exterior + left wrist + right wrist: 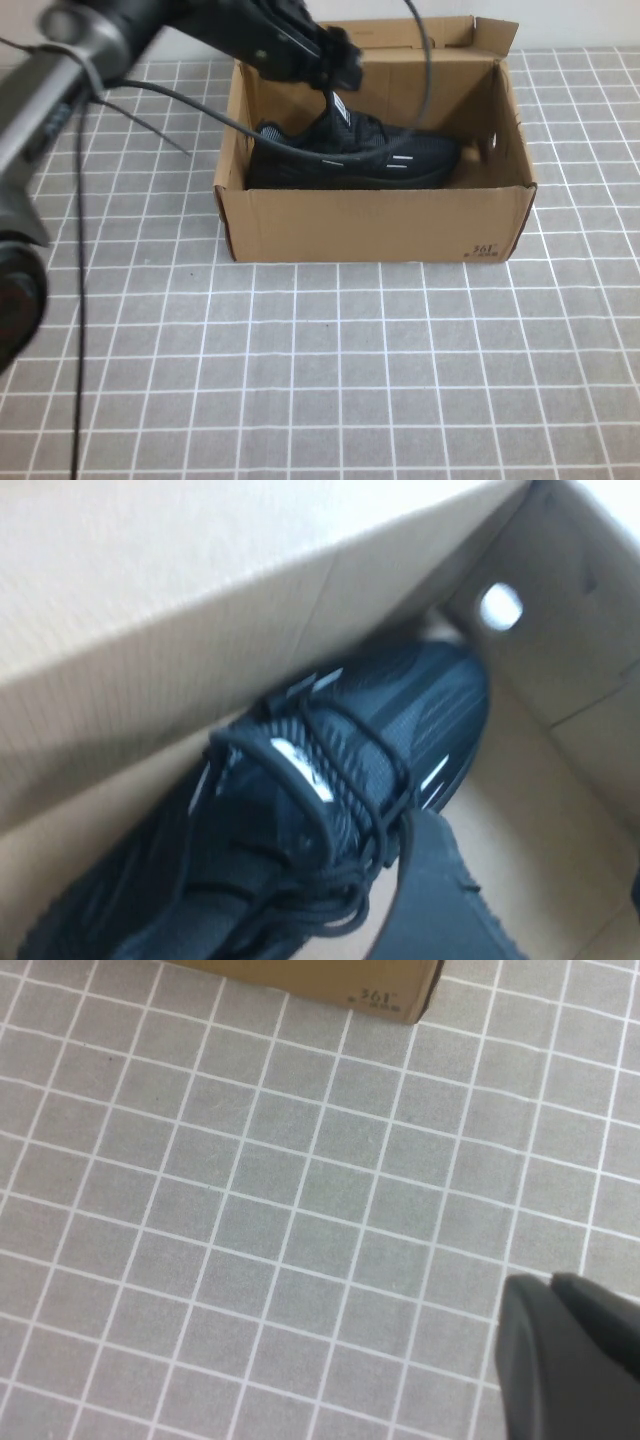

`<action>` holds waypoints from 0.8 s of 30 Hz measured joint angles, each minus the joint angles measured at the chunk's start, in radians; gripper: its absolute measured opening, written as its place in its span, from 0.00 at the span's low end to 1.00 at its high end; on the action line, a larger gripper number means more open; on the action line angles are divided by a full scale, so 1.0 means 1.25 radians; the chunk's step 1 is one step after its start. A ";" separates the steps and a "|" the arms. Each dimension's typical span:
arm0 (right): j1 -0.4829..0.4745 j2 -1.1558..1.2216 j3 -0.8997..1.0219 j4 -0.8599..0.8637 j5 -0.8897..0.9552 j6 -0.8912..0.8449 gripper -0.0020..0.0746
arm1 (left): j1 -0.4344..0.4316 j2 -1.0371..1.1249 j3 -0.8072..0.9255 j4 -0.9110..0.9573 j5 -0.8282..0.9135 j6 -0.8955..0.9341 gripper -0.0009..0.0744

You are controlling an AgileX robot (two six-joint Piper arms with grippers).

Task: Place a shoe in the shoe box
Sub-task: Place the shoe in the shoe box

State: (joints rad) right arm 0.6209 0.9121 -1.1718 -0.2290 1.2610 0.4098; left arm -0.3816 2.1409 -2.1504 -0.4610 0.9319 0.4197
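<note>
The black lace-up shoe [360, 150] lies inside the brown cardboard shoe box [380, 225], toe toward the right wall. My left gripper [335, 65] hangs over the box just above the shoe's tongue. In the left wrist view the shoe [330, 790] lies along the box wall [150, 630]. There my left gripper [530, 860] is open. One finger [430, 900] is beside the laces, and bare box floor shows between the jaws. My right gripper [548, 1285] is shut and empty over the tiled table, out of the high view. A corner of the box [330, 980] with the "361" print shows beyond it.
The box stands at the back middle of a grey tablecloth with a white grid [340, 370]. Its flaps stand open. A small round hole [500, 605] is in the right end wall. The left arm's cables [160, 125] trail over the table at the left.
</note>
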 joint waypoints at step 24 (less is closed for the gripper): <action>0.000 0.000 0.000 -0.061 0.000 0.000 0.01 | -0.046 0.098 0.000 0.141 -0.090 -0.266 0.65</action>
State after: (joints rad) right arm 0.6209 0.9121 -1.1718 -0.3047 1.2610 0.4098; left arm -0.4387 2.2636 -2.1504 -0.2848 0.8192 0.0878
